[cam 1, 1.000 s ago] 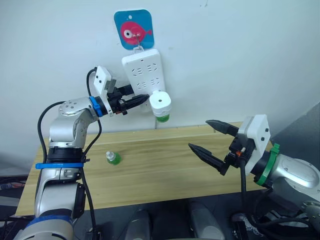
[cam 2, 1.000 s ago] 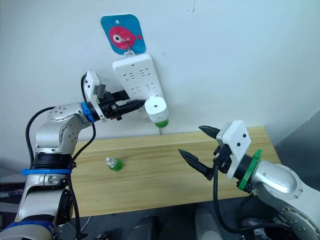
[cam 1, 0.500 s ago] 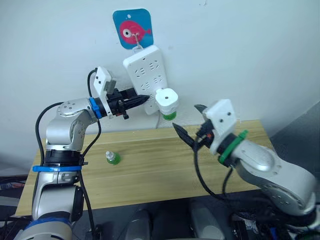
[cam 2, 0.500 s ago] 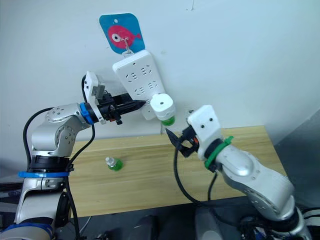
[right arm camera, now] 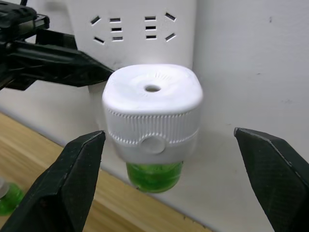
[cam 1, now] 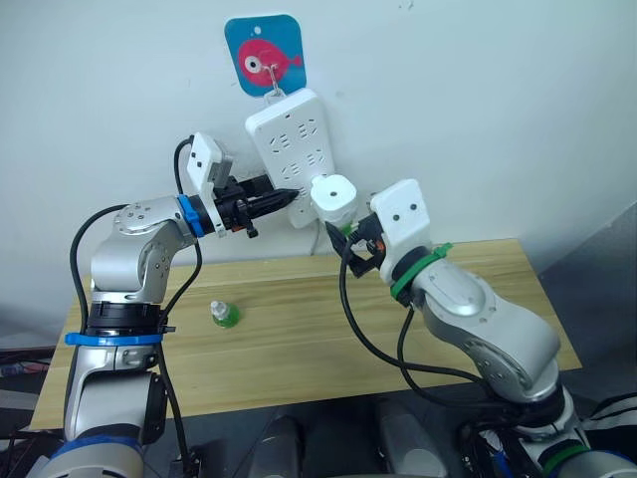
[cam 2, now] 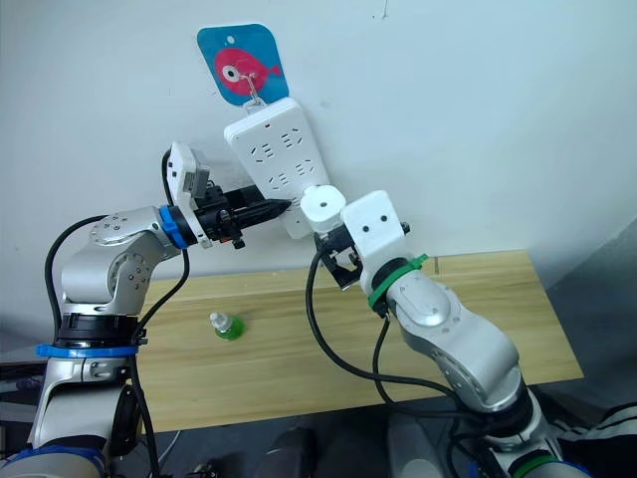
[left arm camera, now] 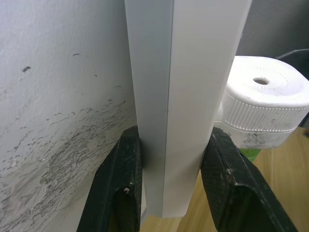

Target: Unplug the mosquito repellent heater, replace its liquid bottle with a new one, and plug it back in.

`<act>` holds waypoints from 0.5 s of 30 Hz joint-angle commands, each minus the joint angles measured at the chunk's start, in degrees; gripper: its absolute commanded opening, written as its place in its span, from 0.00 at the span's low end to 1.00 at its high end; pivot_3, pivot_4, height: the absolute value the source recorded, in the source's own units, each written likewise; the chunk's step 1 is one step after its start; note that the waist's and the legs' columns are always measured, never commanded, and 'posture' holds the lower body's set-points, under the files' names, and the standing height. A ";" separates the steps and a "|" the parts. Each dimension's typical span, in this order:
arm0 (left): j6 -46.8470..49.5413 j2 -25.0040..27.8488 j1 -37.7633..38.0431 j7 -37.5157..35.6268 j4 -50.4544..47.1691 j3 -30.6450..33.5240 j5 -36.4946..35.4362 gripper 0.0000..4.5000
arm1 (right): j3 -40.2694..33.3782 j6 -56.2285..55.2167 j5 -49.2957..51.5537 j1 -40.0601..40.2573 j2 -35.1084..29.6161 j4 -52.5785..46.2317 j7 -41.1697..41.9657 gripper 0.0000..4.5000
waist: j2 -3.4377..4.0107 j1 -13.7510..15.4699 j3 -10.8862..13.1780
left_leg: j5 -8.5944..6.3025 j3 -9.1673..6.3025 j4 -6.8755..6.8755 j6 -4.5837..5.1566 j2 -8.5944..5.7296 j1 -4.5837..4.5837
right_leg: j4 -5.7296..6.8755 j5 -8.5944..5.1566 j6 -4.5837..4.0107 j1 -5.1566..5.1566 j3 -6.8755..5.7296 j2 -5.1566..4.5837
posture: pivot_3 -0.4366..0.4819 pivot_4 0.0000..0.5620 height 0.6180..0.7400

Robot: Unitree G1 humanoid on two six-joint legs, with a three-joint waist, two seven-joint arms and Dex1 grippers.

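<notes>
A small green bottle (cam 1: 225,316) stands on the wooden counter (cam 1: 299,339). Farther back, the right fingers (right arm camera: 75,183) are spread wide on either side of the heater (right arm camera: 152,113), plugged into the power strip (cam 1: 287,139), whose edge the left fingers (left arm camera: 120,188) clamp.

Bright even indoor light, soft shadows on wall, close wrist views slightly soft

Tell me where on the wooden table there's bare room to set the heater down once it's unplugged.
Most of the wooden table is bare: the near half and the end past the right gripper. A spare green bottle sits toward the left. It's well clear of the power strip.
</notes>
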 commanded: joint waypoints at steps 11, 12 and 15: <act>-0.51 0.04 -0.13 0.06 -2.50 -0.58 -0.23 0.29 | -1.00 -8.43 -6.45 -4.93 6.26 9.94 7.12 1.00 | 0.00 -0.05 0.00 | 0.02 -0.01 0.00 -0.03 -0.02 -0.01 | 0.01 0.01 0.00 -0.01 -0.02 -0.02 | 0.25 0.38 0.95; -0.55 0.05 -0.11 0.06 -2.51 -0.59 -0.22 0.29 | -0.97 -9.09 -6.93 -5.12 6.43 10.53 7.56 1.00 | 0.01 -0.05 0.00 | 0.02 0.00 0.00 -0.04 -0.02 -0.01 | 0.01 0.01 0.00 -0.01 -0.01 -0.03 | 0.25 0.38 0.95; -0.66 0.00 -0.18 0.13 -2.31 -0.58 -0.15 0.29 | -0.92 -9.95 -7.93 -5.66 6.72 11.94 8.95 0.87 | 0.01 -0.05 0.00 | 0.02 -0.01 0.00 -0.04 -0.02 -0.01 | 0.01 0.01 -0.01 -0.02 -0.02 -0.03 | 0.25 0.37 0.95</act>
